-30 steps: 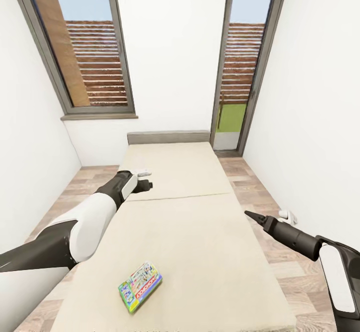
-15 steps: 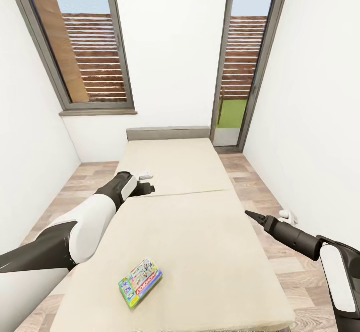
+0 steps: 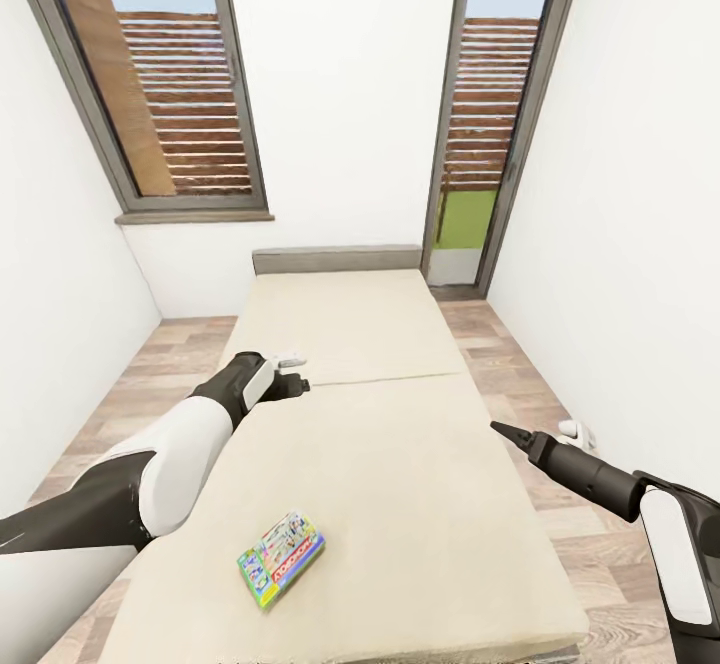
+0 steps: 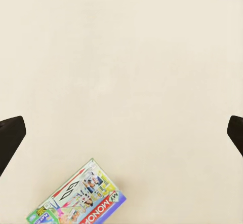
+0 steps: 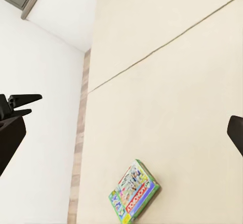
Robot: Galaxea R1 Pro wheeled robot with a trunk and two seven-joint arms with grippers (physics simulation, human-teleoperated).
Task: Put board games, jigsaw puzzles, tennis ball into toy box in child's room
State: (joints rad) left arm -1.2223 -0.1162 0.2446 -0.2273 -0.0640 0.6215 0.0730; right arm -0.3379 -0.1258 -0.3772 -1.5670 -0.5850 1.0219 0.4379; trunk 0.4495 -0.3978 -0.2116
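Note:
One board game (image 3: 281, 560), a flat colourful box lettered "MONOPOLY", lies on the beige mattress of the bed (image 3: 400, 464) near its front left part. It also appears in the left wrist view (image 4: 81, 201) and the right wrist view (image 5: 134, 192). My left gripper (image 3: 297, 374) hovers over the bed's left side by the mattress seam, well beyond the box; its dark fingertips (image 4: 10, 135) stand wide apart, open and empty. My right gripper (image 3: 500, 431) hangs off the bed's right edge, fingertips (image 5: 10, 138) spread, holding nothing. The table and toy box are out of view.
White walls close in on both sides, leaving narrow strips of wood floor (image 3: 520, 384) beside the bed. A tall window (image 3: 170, 94) and a glass door (image 3: 485, 134) stand behind the grey headboard (image 3: 335, 260). The small white shape by the right wall is part of my right gripper.
The whole picture has shifted up a little, so the camera moved. Against the bed, my left gripper has sunk lower toward the mattress. The box and right arm keep their places.

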